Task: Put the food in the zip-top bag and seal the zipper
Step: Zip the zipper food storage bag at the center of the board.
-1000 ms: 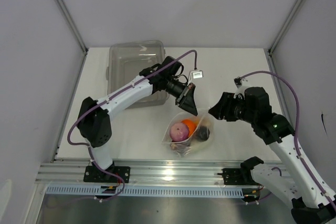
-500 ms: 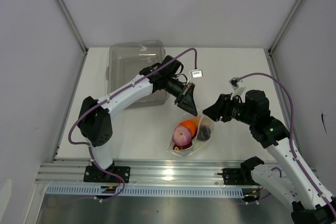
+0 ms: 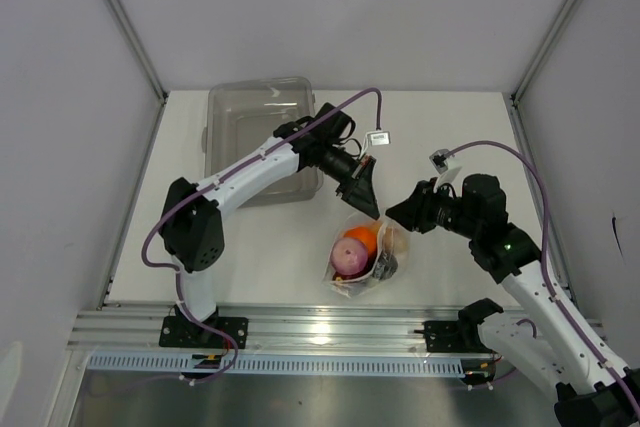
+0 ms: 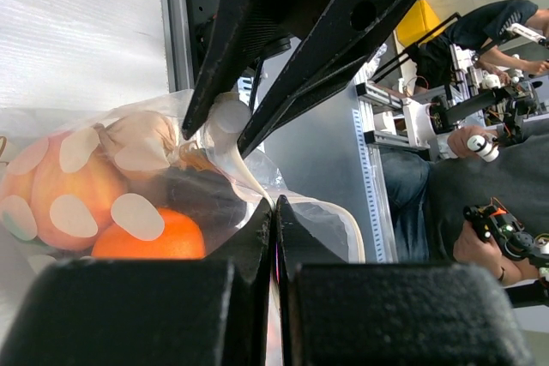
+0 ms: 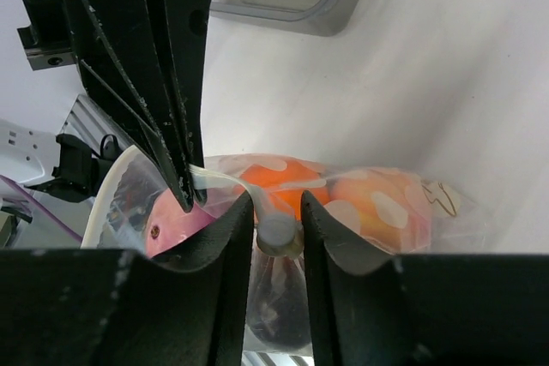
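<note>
Sealing is in hand: the clear floppy zip-top bag (image 3: 352, 285), bright toy food (image 3: 350, 255) inside, hangs above the white table (image 3: 270, 247), with the left tool (image 4: 274, 216) clamped shut on its mouth edge and the right tool (image 5: 277, 203) nipping the whitish zipper tab (image 5: 279, 231). Next, I judge, that tab must be drawn along the mouth. A second ago the right tool stood wider, clear of the bag.

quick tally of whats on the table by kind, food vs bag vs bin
toy food pieces visible in the bag: at least 5 (orange, peach, pink bulb, dark grape bunch, dark red piece)
zip-top bag: 1
clear bin: 1
total: at least 7
</note>
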Controlling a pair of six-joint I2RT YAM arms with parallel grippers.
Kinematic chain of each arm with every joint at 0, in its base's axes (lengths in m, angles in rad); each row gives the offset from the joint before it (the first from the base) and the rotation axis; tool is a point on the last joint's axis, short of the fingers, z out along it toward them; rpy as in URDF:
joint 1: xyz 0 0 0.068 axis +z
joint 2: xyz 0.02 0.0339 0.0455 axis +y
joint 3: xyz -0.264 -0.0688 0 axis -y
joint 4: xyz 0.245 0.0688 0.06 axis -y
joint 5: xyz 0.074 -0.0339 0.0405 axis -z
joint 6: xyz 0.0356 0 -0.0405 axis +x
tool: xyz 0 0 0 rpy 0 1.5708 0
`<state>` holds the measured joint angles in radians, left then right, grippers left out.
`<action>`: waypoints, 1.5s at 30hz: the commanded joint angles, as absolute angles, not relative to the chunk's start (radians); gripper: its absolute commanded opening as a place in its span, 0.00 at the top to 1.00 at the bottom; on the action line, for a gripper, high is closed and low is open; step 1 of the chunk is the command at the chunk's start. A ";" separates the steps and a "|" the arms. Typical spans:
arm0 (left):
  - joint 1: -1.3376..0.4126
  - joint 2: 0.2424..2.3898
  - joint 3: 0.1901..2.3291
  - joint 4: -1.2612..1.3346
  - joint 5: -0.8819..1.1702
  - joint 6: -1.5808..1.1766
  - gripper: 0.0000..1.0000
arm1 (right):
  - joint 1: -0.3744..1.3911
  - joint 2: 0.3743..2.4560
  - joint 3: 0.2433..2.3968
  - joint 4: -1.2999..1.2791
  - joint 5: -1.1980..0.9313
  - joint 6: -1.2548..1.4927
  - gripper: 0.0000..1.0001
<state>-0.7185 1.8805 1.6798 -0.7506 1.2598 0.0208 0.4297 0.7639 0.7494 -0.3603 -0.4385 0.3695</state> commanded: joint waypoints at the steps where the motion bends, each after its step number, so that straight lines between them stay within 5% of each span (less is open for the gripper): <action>1: -0.718 1.881 1.735 -0.756 1.313 0.060 0.99 | 0.426 0.746 0.752 -0.305 -0.451 0.374 0.72; 5: -0.716 1.884 1.736 -0.759 1.289 0.054 1.00 | 0.426 0.749 0.772 -0.344 -0.422 0.373 0.87; 9: -0.715 1.876 1.730 -0.741 1.175 0.009 0.83 | 0.426 0.758 0.791 -0.374 -0.430 0.380 0.96; 12: -0.715 1.823 1.703 -0.671 1.035 -0.054 0.49 | 0.426 0.773 0.824 -0.400 -0.426 0.396 1.00; 15: -0.727 1.699 1.576 -0.548 0.895 -0.071 0.26 | 0.426 0.799 0.877 -0.474 -0.436 0.422 1.00; 19: -0.791 1.544 1.418 -0.408 0.723 -0.048 0.11 | 0.426 0.836 0.952 -0.555 -0.404 0.475 1.00; 28: -0.847 1.416 1.244 -0.259 0.647 -0.067 0.01 | 0.425 0.893 1.031 -0.621 -0.402 0.632 1.00; 37: -0.920 1.483 1.278 -0.322 0.453 -0.035 0.01 | 0.426 0.893 1.020 -0.617 -0.426 0.710 1.00; 45: -0.942 1.474 1.198 -0.259 0.460 -0.051 0.17 | 0.416 0.894 1.008 -0.626 -0.408 0.782 1.00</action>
<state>-0.9302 1.4868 1.2182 -0.3016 0.4725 -0.0528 0.4255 0.9024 0.9836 -0.6403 -0.4080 0.7338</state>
